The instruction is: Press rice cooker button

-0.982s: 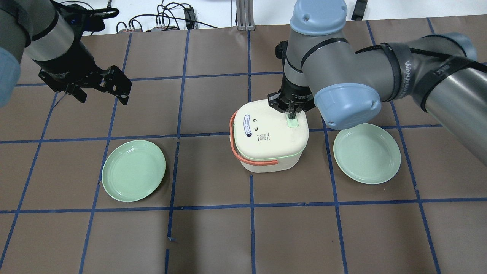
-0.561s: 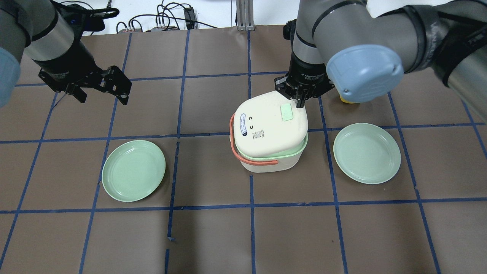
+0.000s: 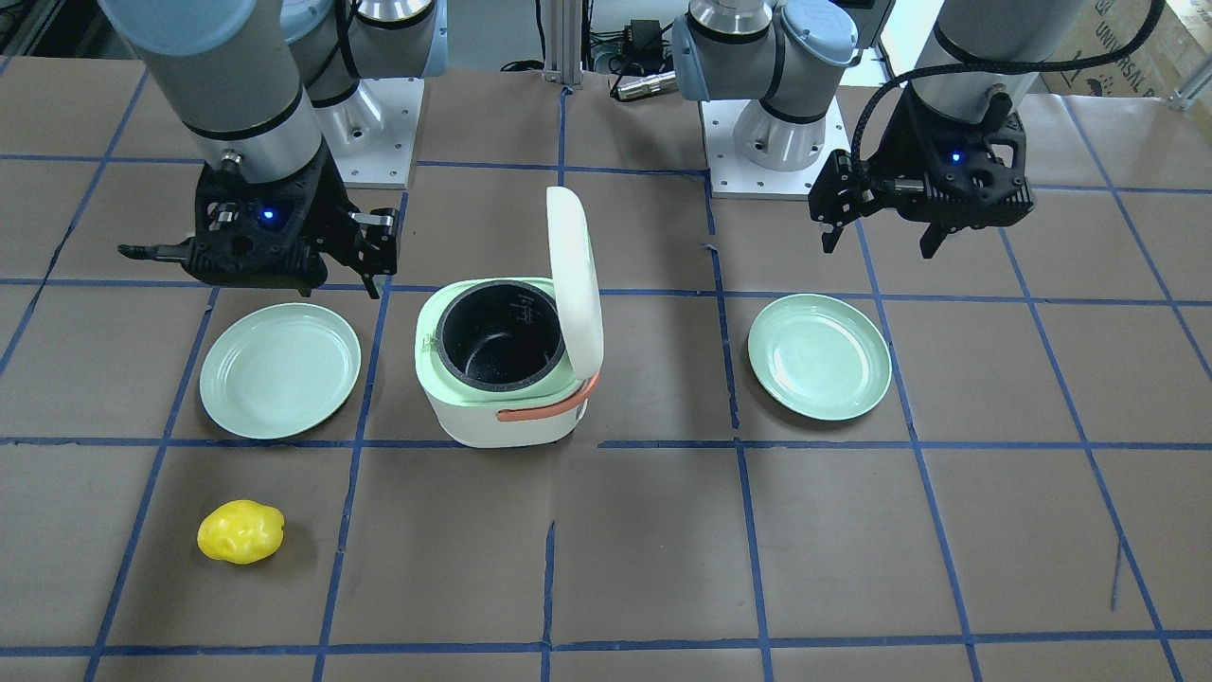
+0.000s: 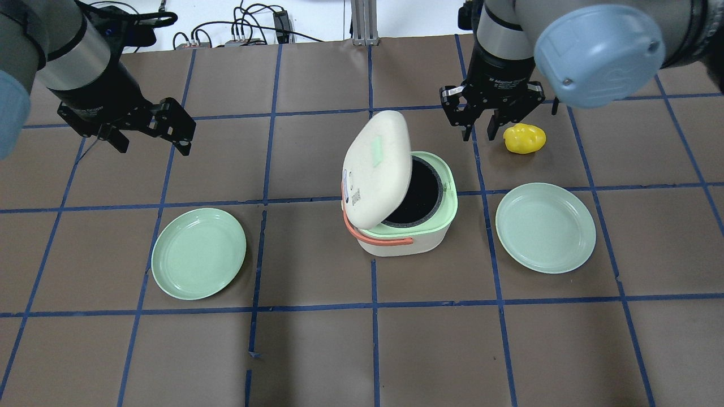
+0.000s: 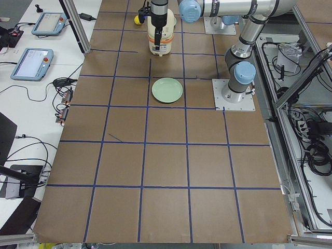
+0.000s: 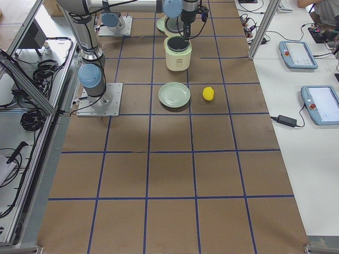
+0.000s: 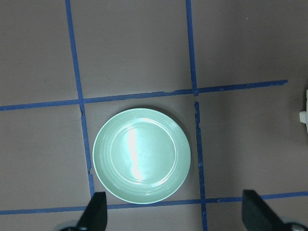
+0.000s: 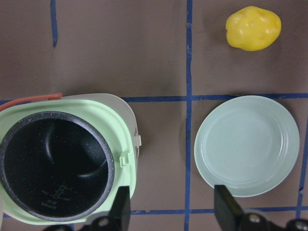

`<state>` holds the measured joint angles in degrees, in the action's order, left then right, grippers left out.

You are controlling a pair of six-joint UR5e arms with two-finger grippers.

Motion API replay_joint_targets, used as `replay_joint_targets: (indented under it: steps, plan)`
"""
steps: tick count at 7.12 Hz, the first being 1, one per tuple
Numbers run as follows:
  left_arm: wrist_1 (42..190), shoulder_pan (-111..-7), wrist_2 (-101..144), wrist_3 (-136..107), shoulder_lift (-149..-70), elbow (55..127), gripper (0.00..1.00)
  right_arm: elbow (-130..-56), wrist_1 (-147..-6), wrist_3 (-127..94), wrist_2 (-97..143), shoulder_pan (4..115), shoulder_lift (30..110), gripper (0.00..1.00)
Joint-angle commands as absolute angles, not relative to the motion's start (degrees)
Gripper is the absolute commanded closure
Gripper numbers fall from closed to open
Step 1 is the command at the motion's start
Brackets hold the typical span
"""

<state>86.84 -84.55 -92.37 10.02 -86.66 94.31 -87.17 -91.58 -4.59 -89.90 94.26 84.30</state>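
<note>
The cream rice cooker (image 4: 404, 240) with an orange handle stands mid-table with its lid (image 4: 376, 169) swung up and the dark inner pot (image 4: 421, 198) showing. The pale green button (image 4: 376, 154) sits on the raised lid. The cooker (image 3: 492, 417) and its upright lid (image 3: 576, 284) also show in the front view, and the pot in the right wrist view (image 8: 55, 166). My right gripper (image 4: 482, 133) hangs open and empty, raised to the cooker's far right and clear of it. My left gripper (image 4: 153, 146) is open and empty, far to the left.
A green plate (image 4: 198, 252) lies left of the cooker and another green plate (image 4: 546, 227) lies right of it. A yellow potato-like object (image 4: 525, 138) lies just right of my right gripper. Blue tape lines grid the brown table.
My right gripper was pressed on the lid's button, then rose and drew back to the right. The lid sprang from closed to fully open. The left arm has not moved.
</note>
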Motion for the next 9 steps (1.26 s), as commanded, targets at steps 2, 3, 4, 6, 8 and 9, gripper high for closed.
replay_joint_targets:
  steps: [2,3,4,6,8,9]
  plan:
    - [86.8,-84.6,-92.4,10.0,-86.7,94.3,0.00,-87.2,-86.6,-0.3,-89.5,91.0,86.4,0.00]
    - [86.8,-84.6,-92.4,10.0,-86.7,94.3,0.00,-87.1,-86.6,2.0,-89.5,90.8,86.6,0.00]
    - [86.8,-84.6,-92.4,10.0,-86.7,94.3,0.00,-87.4,-86.5,2.1,-89.7,90.8,87.4,0.00]
    - [86.8,-84.6,-92.4,10.0,-86.7,94.3,0.00,-87.0,-86.7,1.9,-89.5,87.8,87.4,0.00]
    - [86.8,-84.6,-92.4,10.0,-86.7,94.3,0.00,-86.8,-82.4,1.9,-85.3,86.6,87.7,0.00]
    - [86.8,-84.6,-92.4,10.0,-86.7,94.3,0.00,-86.7,-83.0,2.0,-85.6,86.8,88.1,0.00]
